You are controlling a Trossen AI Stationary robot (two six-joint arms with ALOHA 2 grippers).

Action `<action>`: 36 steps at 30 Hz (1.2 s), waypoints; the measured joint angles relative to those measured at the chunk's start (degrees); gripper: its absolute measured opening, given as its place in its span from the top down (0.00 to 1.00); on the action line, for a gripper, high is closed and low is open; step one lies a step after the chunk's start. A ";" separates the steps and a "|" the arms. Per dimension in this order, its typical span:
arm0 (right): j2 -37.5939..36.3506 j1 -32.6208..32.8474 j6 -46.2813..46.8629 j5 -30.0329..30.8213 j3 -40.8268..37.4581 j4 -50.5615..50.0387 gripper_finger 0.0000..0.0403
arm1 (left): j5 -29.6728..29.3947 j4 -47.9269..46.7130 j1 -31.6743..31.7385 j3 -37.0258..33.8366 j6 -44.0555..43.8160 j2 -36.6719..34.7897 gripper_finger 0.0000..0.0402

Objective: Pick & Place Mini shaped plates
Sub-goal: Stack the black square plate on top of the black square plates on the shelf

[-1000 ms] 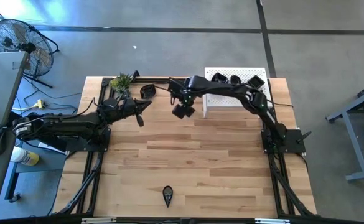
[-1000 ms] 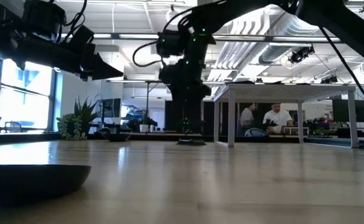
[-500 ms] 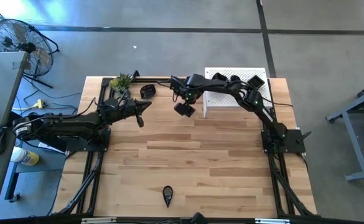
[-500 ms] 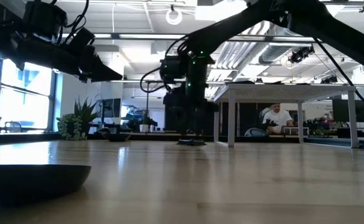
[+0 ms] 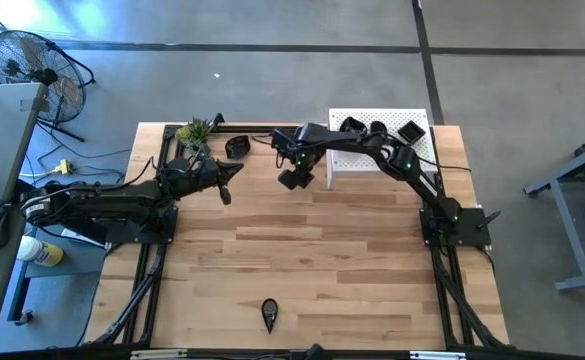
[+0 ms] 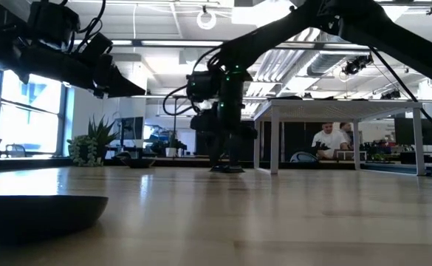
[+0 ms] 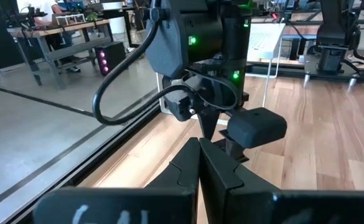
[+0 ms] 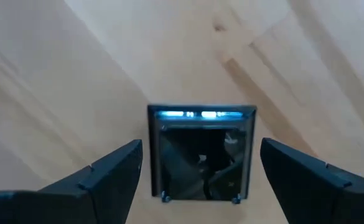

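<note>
A square glossy black mini plate (image 8: 200,168) lies flat on the wooden table, seen far off in the low view (image 6: 227,168). My right gripper (image 8: 200,144) (image 5: 292,178) points down over it, open, one finger on either side of the plate with bare wood between, touching nothing. In the high view the gripper hides this plate. More black plates (image 5: 379,128) sit on the white perforated platform (image 5: 372,158). One plate (image 5: 237,147) rests by the plant, and a teardrop plate (image 5: 269,315) lies by the near edge. My left gripper (image 5: 230,172) (image 7: 199,163) hovers shut at the left, apart from all of them.
A small green plant (image 5: 194,132) stands at the far left corner. The platform's legs (image 6: 273,140) rise just right of the right gripper. The teardrop plate (image 6: 38,210) looms close to the low camera. Bare wood stretches across the table's middle and near half (image 5: 322,260). People are in the room beyond.
My right gripper has come down toward the square plate on the table, staying over the same spot, and the arm behind it has sunk lower. The plate has lain still.
</note>
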 joint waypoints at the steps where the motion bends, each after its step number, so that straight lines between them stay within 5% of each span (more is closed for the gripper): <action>1: 0.02 0.00 0.00 0.35 0.02 0.29 0.22 | 0.02 -0.02 0.02 0.00 0.00 0.00 1.00; 36: 0.09 0.50 1.77 1.66 0.11 -0.04 0.22 | 0.11 -0.50 0.02 0.00 0.02 0.00 1.00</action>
